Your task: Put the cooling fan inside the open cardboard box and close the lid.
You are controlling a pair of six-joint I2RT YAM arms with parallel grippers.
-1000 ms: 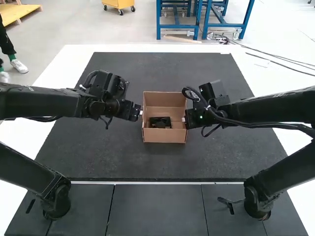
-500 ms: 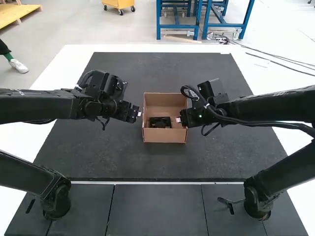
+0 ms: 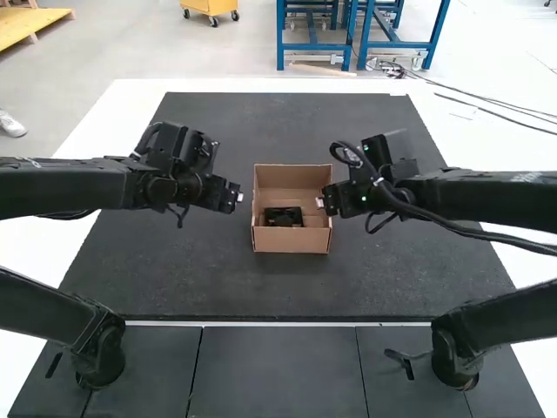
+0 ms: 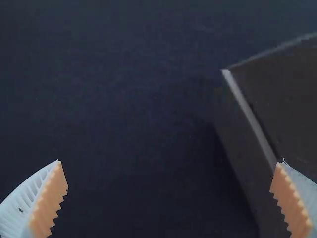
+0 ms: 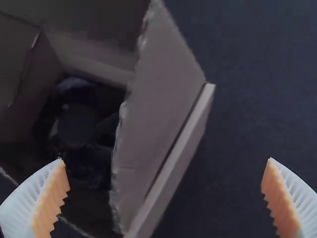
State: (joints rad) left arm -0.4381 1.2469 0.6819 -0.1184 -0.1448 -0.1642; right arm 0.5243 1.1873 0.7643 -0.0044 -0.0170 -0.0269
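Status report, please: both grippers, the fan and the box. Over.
Left gripper open, beside the left wall of the box. Right gripper open, at the right wall. Cooling fan inside; box open, lid not yet closed.

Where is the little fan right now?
In the high view, the cooling fan lies inside the open cardboard box on the black mat, between the left gripper and the right gripper.
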